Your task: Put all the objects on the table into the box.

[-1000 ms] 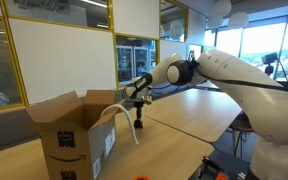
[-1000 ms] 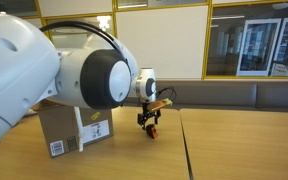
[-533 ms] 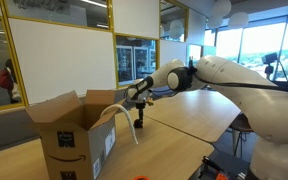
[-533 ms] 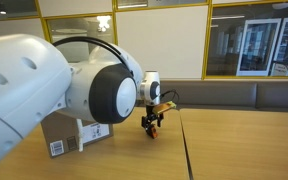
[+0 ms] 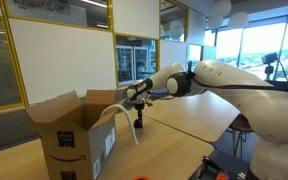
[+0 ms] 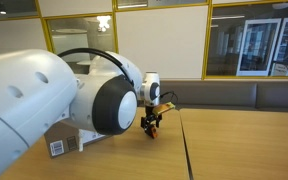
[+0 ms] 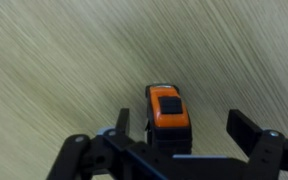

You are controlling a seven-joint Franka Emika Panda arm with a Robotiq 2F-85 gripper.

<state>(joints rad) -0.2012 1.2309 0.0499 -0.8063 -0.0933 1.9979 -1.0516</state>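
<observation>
Plainly printed on the near side of the brown cardboard shipping box [image 5: 72, 140] is a black smile-arrow logo [image 5: 68, 151], and a white label [image 5: 109, 144] sits on the adjoining side. In an exterior view a white label [image 6: 56, 148] also shows on the part of the box [image 6: 64, 138] that is not hidden behind the white robot arm [image 6: 44, 110]. No writing on either label can be read at this size.

The box stands with its flaps open on the light wood-coloured table [image 5: 184, 115]. A long bendy white tube [image 5: 117, 105] rises out of its open top, arches over the edge and hangs down outside the box, towards the gripper [image 5: 139, 120].

In the wrist view a small orange and black tape measure lies on the bare wood grain of the table [image 7: 54, 70]. It sits between the two black fingers [image 7: 246, 128] of the gripper [image 7: 182, 128], nearer the picture-left finger than the other, and its lower end is hidden behind the gripper's body. The jaws are spread wide and hold nothing; neither finger touches the tape measure.

In both exterior views the gripper [image 6: 151, 124] points down close above the table [image 6: 244, 145], just beside the box and apart from it.
</observation>
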